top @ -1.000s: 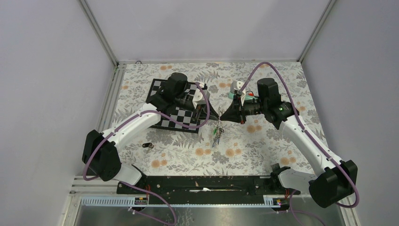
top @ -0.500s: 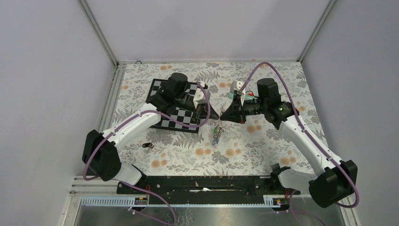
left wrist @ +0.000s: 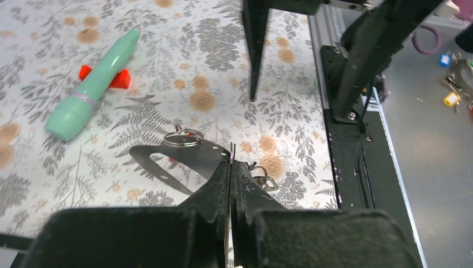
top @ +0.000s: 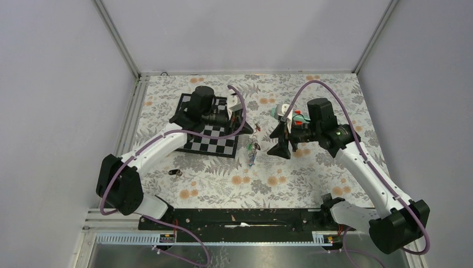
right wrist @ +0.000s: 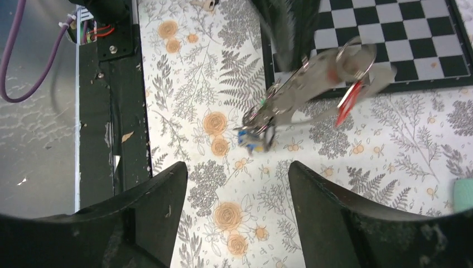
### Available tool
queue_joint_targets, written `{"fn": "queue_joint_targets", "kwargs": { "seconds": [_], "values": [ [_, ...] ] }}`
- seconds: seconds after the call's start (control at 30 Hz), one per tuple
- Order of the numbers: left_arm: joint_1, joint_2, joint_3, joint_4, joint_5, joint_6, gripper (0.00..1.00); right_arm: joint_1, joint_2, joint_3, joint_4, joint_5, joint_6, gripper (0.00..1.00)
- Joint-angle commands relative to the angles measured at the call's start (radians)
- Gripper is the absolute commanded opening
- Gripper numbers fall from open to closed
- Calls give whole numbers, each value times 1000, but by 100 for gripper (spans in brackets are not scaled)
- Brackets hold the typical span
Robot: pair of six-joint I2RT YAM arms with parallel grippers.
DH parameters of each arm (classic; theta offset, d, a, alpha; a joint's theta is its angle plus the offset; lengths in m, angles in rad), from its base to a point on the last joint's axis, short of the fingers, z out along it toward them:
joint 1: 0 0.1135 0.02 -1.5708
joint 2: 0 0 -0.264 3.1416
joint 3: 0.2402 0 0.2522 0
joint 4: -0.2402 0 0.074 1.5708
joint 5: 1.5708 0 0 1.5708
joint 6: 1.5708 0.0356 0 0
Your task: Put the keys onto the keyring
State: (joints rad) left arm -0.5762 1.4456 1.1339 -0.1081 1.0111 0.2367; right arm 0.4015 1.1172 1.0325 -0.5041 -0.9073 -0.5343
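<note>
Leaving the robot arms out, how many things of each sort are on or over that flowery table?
Checkerboard: 1
Teal tube: 1
Bunch of keys: 1
Small black item: 1
Red piece: 1
Total: 5

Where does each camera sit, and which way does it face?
Top: overhead, behind the robot, looking down on the table; left arm, right arm show.
Left wrist: behind the shut left gripper, facing the tube; own fingers show.
Right wrist: over the open right gripper, facing the keyring; own fingers show.
Shared: all see the keyring.
</note>
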Motion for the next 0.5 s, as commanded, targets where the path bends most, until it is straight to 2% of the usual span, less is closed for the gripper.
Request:
{"fn": "queue_joint_targets", "kwargs": {
  "seconds": [0.0, 0.13, 0.27, 0.33, 0.47],
  "values": [
    [34, -59, -4, 153, -66, -169, 0, -1, -18, 29, -84, 27, -46, 73],
    [90, -59, -10, 248, -56, -322, 0, 92, 19, 41, -61, 96, -26, 70],
    [207, -59, -11, 353, -45, -474, 0, 210, 81, 47, -15, 143, -32, 67],
    [274, -58, 13, 337, -56, -476, 0, 263, 117, 53, 25, 158, -34, 67],
    [346, -37, 112, 198, -90, -407, 0, 374, 208, 78, 110, 197, -26, 66]
  ]
}}
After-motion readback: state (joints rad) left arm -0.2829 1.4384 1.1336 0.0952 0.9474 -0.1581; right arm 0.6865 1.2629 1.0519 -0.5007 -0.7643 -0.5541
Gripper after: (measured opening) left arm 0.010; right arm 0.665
